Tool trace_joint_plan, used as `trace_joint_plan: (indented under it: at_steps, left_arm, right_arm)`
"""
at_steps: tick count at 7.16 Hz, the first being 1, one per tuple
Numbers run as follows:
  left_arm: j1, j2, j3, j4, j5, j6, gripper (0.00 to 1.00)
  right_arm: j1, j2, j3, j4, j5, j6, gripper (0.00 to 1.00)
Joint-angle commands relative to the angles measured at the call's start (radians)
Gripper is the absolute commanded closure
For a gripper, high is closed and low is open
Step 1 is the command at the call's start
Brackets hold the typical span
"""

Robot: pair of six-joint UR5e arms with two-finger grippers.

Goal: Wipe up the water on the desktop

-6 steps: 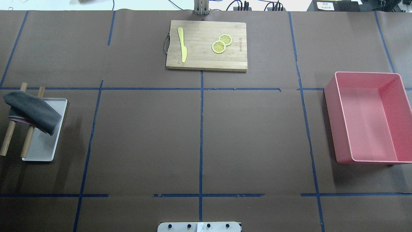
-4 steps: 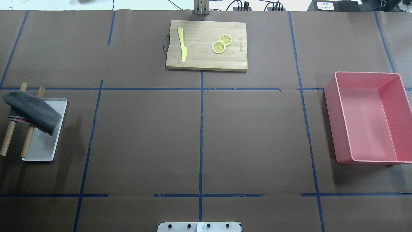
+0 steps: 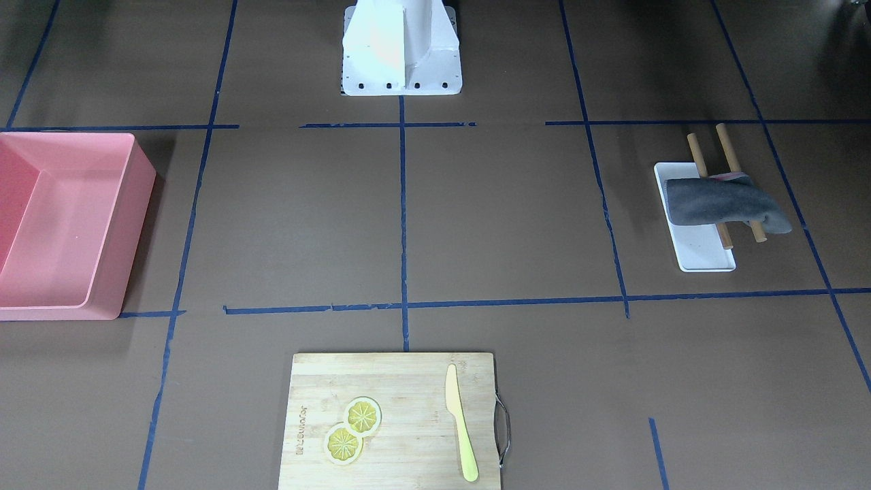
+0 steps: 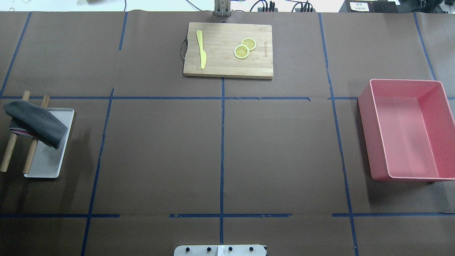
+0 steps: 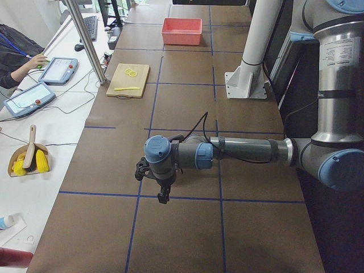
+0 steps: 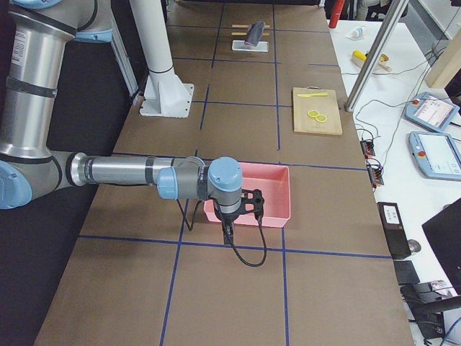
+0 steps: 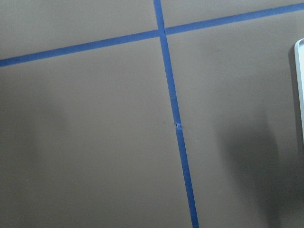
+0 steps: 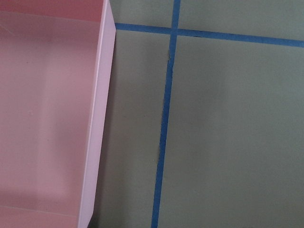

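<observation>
The desktop [image 4: 160,153] is a dark-brown surface marked by blue tape lines; I see no water on it. A grey cloth [image 4: 33,122] hangs over two wooden rods [image 4: 7,156] above a small white tray [image 4: 44,163] at the left edge. It also shows in the front view [image 3: 725,201]. My left gripper [image 5: 164,196] shows only in the exterior left view, pointing down above the desktop; I cannot tell if it is open. My right gripper [image 6: 229,229] shows only in the exterior right view, beside the pink bin [image 6: 248,200]; I cannot tell its state.
A pink bin [image 4: 366,135] stands at the right. A wooden cutting board [image 4: 227,67] at the far middle holds a yellow knife [image 4: 201,49] and two lemon slices [image 4: 241,52]. The robot's base plate [image 4: 220,250] is at the near edge.
</observation>
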Motion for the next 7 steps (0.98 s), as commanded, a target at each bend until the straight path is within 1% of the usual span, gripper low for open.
trace_joint_plan:
  at_steps: [1, 3, 4, 5, 6, 7]
  left_arm:
    - [0.000, -0.053, 0.006, -0.027, -0.003, -0.007, 0.00]
    - [0.000, -0.056, 0.000, -0.039, -0.007, -0.003, 0.00]
    - [0.000, -0.060, -0.011, -0.087, -0.010, -0.013, 0.00]
    - [0.009, -0.062, -0.014, -0.123, -0.013, -0.145, 0.00]
    - [0.064, -0.060, -0.015, -0.201, -0.041, -0.305, 0.00]
    - [0.135, -0.059, -0.020, -0.334, -0.046, -0.539, 0.00]
  right_arm:
    - [-0.001, 0.000, 0.002, 0.002, 0.007, 0.000, 0.00]
    - [-0.001, 0.000, 0.002, 0.002, 0.007, 0.000, 0.00]
    - [-0.001, 0.000, 0.002, 0.002, 0.007, -0.002, 0.00]
    - [-0.001, 0.000, 0.002, 0.002, 0.007, 0.000, 0.00]
    - [-0.001, 0.000, 0.003, 0.002, 0.009, 0.000, 0.00]
    - [-0.001, 0.000, 0.002, 0.002, 0.012, 0.000, 0.00]
